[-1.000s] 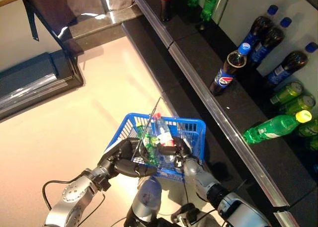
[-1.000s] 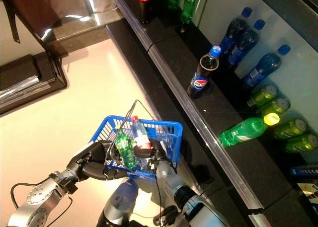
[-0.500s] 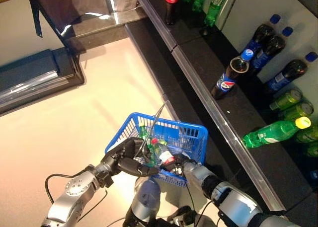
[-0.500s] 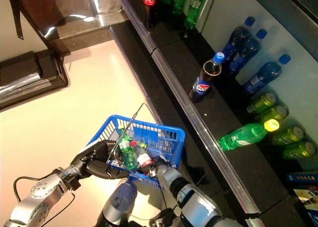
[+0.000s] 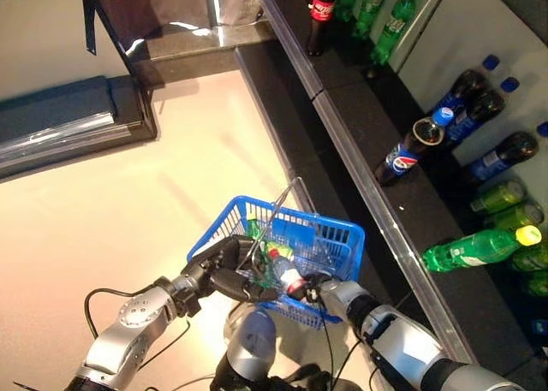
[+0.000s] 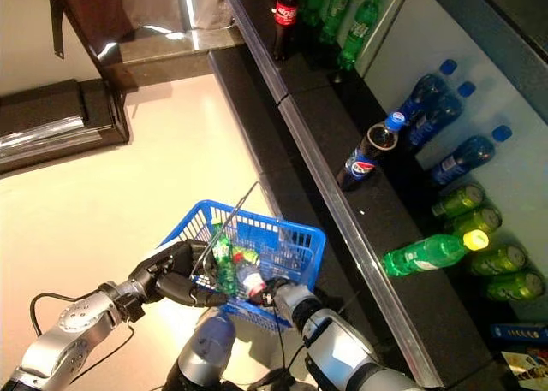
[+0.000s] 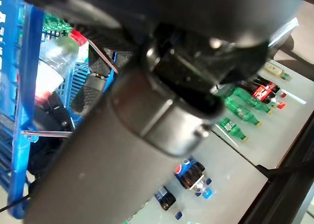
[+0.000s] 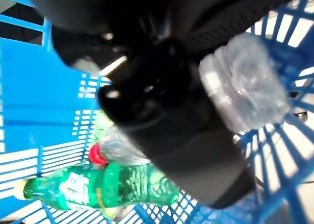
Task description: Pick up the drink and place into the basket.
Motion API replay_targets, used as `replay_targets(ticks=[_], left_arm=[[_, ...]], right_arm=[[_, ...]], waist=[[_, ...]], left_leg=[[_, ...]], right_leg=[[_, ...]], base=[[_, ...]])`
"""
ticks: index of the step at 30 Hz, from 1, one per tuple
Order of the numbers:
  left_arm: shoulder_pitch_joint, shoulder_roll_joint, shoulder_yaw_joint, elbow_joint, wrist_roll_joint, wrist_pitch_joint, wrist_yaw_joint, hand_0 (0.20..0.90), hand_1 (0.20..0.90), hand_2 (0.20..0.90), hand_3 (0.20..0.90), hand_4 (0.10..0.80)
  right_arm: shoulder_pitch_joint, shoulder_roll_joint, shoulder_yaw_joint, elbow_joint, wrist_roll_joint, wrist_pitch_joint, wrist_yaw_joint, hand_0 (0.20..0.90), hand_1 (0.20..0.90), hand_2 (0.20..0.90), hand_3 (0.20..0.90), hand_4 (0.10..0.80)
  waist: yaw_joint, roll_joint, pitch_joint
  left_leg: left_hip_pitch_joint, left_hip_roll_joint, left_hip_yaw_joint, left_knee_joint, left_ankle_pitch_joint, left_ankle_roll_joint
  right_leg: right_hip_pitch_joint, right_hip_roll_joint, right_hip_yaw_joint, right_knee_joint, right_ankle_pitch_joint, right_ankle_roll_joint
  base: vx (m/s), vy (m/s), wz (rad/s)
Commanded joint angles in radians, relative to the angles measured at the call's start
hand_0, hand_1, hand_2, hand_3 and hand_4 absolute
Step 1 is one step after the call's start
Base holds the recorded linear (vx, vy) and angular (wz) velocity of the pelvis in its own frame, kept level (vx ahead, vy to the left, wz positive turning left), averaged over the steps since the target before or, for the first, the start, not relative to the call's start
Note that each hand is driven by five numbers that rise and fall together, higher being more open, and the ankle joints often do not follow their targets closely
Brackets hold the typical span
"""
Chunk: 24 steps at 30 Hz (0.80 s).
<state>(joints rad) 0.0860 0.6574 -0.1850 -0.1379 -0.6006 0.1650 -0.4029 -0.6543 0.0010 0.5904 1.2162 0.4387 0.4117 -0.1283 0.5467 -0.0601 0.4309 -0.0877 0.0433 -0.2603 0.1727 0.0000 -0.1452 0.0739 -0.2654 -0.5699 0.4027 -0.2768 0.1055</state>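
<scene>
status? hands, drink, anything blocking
Left hand shut on basket handle. Right hand letting go of clear red-capped bottle, low inside the basket. Green bottle already in there; nothing blocking.

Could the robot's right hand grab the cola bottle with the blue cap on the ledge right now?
Probably not. The right hand is down in the blue basket, curled round a clear bottle, so it is busy. The cola bottle stands up on the dark ledge, well off from it.

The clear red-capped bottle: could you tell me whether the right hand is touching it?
Touching. In the right wrist view the right hand is wrapped round the clear red-capped bottle, its base jutting past the dark fingers, inside the blue basket.
</scene>
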Motion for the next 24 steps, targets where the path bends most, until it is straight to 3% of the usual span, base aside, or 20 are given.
replay_targets(ticks=[1, 10, 12, 13, 16, 18, 20, 21, 24], left_arm=[[-0.165, -0.138, 0.138, -0.416, -0.336, -0.25, -0.08, 0.3, 0.3, 0.3, 0.2, 0.1], [-0.165, -0.116, 0.161, -0.371, -0.333, -0.256, -0.089, 0.3, 0.3, 0.3, 0.2, 0.1], [-0.157, -0.108, 0.173, -0.346, -0.339, -0.269, -0.094, 0.3, 0.3, 0.3, 0.2, 0.1], [-0.137, -0.106, 0.187, -0.316, -0.329, -0.295, -0.107, 0.3, 0.3, 0.3, 0.2, 0.1], [-0.127, -0.109, 0.19, -0.307, -0.323, -0.306, -0.109, 0.3, 0.3, 0.3, 0.2, 0.1], [-0.084, -0.131, 0.201, -0.271, -0.276, -0.352, -0.108, 0.3, 0.3, 0.3, 0.2, 0.1], [-0.083, -0.132, 0.201, -0.271, -0.275, -0.352, -0.108, 0.3, 0.3, 0.3, 0.2, 0.1], [-0.049, -0.154, 0.201, -0.236, -0.25, -0.376, -0.094, 0.3, 0.3, 0.3, 0.2, 0.1], [-0.032, -0.168, 0.203, -0.194, -0.263, -0.379, -0.081, 0.3, 0.3, 0.3, 0.2, 0.1]], right_arm=[[0.119, 0.013, 0.01, 0.037, 0.108, -0.02, -0.003, 0.9, 0.9, 0.9, 0.9, 0.8], [0.105, -0.025, -0.008, -0.083, 0.167, -0.121, -0.078, 0.9, 0.9, 0.9, 0.9, 0.8], [0.108, -0.052, -0.005, -0.183, 0.179, -0.139, -0.114, 0.9, 0.9, 0.9, 0.9, 0.8], [0.133, -0.088, 0.008, -0.352, 0.189, -0.122, -0.17, 0.9, 0.9, 0.9, 0.9, 0.8], [0.15, -0.108, 0.01, -0.428, 0.188, -0.116, -0.186, 0.9, 0.9, 0.9, 0.9, 0.8], [0.209, -0.161, 0.023, -0.656, 0.153, -0.095, -0.228, 0.9, 0.9, 0.9, 0.9, 0.8], [0.211, -0.161, 0.023, -0.658, 0.154, -0.094, -0.229, 0.9, 0.9, 0.9, 0.9, 0.8], [0.26, -0.194, -0.007, -0.822, 0.121, -0.162, -0.246, 0.9, 0.9, 0.9, 0.9, 0.8], [0.286, -0.205, -0.028, -0.896, 0.085, -0.186, -0.238, 0.9, 0.9, 0.9, 0.9, 0.8]], waist=[[0.016, 0.033, -0.084], [0.003, 0.006, -0.082], [-0.007, -0.003, -0.079], [-0.024, -0.017, -0.079], [-0.034, -0.02, -0.08], [-0.063, -0.035, -0.087], [-0.063, -0.035, -0.088], [-0.088, -0.04, -0.091], [-0.101, -0.039, -0.095]], left_leg=[[-0.068, -0.051, 0.022, 0.08, 0.009, 0.056], [-0.063, -0.042, 0.032, 0.077, 0.007, 0.057], [-0.061, -0.036, 0.04, 0.075, 0.006, 0.058], [-0.059, -0.031, 0.049, 0.069, 0.007, 0.059], [-0.068, -0.034, 0.053, 0.065, 0.033, 0.064], [-0.06, -0.027, 0.068, 0.049, 0.037, 0.068], [-0.06, -0.027, 0.068, 0.048, 0.037, 0.068], [-0.059, -0.022, 0.083, 0.042, 0.041, 0.072], [-0.057, -0.02, 0.089, 0.038, 0.041, 0.074]], right_leg=[[0.098, 0.094, 0.041, -0.176, 0.157, -0.064], [0.099, 0.105, 0.052, -0.181, 0.165, -0.061], [0.097, 0.107, 0.056, -0.18, 0.167, -0.06], [0.092, 0.11, 0.062, -0.184, 0.173, -0.057], [0.083, 0.106, 0.052, -0.19, 0.195, -0.061], [0.075, 0.111, 0.07, -0.195, 0.199, -0.059], [0.075, 0.111, 0.07, -0.195, 0.199, -0.059], [0.07, 0.113, 0.084, -0.199, 0.203, -0.058], [0.064, 0.112, 0.09, -0.196, 0.202, -0.057]], base=[[0.0, 0.0, 0.0], [0.006, -0.019, 0.02], [-0.018, -0.019, -0.04], [-0.097, 0.029, -0.09], [-0.069, 0.023, -0.08], [-0.026, 0.003, -0.1], [-0.019, 0.001, -0.24], [-0.04, 0.0, -0.37], [-0.024, 0.005, -0.23]])
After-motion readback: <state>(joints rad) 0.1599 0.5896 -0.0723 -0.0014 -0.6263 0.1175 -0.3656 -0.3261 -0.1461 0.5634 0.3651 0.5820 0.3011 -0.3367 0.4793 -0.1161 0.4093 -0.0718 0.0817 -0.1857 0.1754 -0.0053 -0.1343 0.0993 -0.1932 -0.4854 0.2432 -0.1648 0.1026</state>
